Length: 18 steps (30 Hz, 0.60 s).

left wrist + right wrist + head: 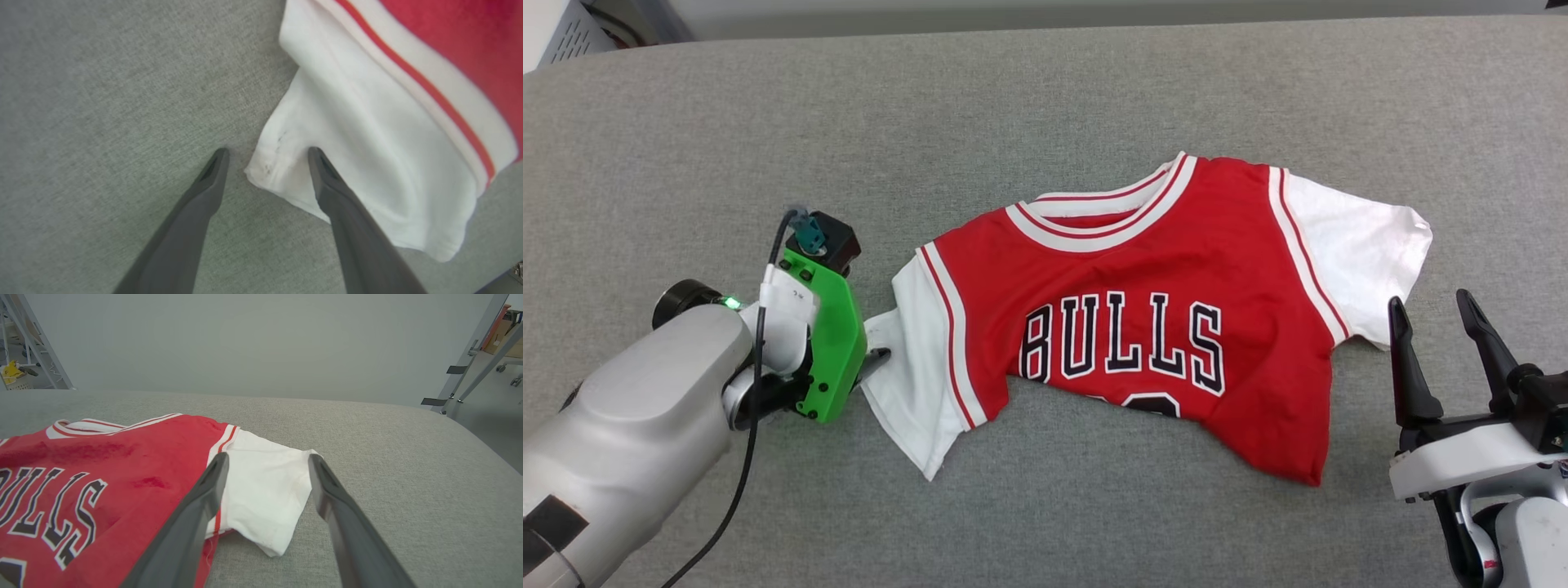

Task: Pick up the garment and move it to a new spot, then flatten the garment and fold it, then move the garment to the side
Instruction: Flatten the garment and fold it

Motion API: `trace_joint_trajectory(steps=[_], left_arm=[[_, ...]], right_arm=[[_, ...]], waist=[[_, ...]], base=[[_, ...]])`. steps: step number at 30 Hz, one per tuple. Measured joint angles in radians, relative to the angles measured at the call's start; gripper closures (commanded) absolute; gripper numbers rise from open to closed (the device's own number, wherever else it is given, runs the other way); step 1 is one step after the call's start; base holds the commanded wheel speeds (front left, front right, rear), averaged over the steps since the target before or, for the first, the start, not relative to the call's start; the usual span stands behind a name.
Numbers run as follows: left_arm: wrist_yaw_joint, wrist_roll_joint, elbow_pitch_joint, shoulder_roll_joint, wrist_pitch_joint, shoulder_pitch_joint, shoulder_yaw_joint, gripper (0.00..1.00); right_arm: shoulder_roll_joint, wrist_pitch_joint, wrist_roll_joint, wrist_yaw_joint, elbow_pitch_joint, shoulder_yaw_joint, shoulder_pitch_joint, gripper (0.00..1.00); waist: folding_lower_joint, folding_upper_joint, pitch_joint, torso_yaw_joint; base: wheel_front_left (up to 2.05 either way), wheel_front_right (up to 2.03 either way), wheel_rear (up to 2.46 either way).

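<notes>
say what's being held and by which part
Nothing: the left gripper stands open astride a sleeve corner of the garment; the right gripper is open.

red-and-white garment (1176, 269), grey table (1045, 90)

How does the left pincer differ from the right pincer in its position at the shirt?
The left pincer points steeply down at the shirt; the right pincer points up the head view. The left pincer has a white sleeve corner between its fingers; the right pincer stands beside the other sleeve, with nothing between its fingers. Both are open.
</notes>
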Motion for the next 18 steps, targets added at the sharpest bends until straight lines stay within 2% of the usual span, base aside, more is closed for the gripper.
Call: trace_joint_trajectory(steps=[5, 6, 11, 18], left_arm=[[-0.005, 0.02, 0.041, -0.018, 0.027, -0.009, -0.013, 0.0], [-0.007, 0.023, 0.044, -0.019, 0.028, -0.01, -0.015, 1.0], [-0.007, 0.034, 0.042, -0.021, -0.027, -0.008, -0.034, 1.0], [-0.007, 0.077, 0.032, -0.009, -0.208, -0.011, 0.002, 1.0]], right_arm=[[0.0, 0.0, -0.004, 0.0, 0.0, 0.0, -0.001, 0.0], [0.0, 0.0, -0.005, 0.0, 0.0, -0.001, -0.002, 0.0], [-0.013, 0.0, -0.009, 0.0, 0.003, -0.008, -0.005, 0.0], [-0.136, 0.001, -0.017, 0.0, -0.004, -0.024, -0.079, 0.0]], waist=[[0.0, 0.0, 0.007, -0.005], [0.0, 0.0, 0.006, -0.005], [0.0, 0.0, -0.012, -0.001], [0.0, 0.0, -0.05, 0.014]], base=[[0.0, 0.0, 0.0], [0.0, 0.0, 0.0], [0.0, 0.0, 0.0], [0.0, 0.0, 0.0]])
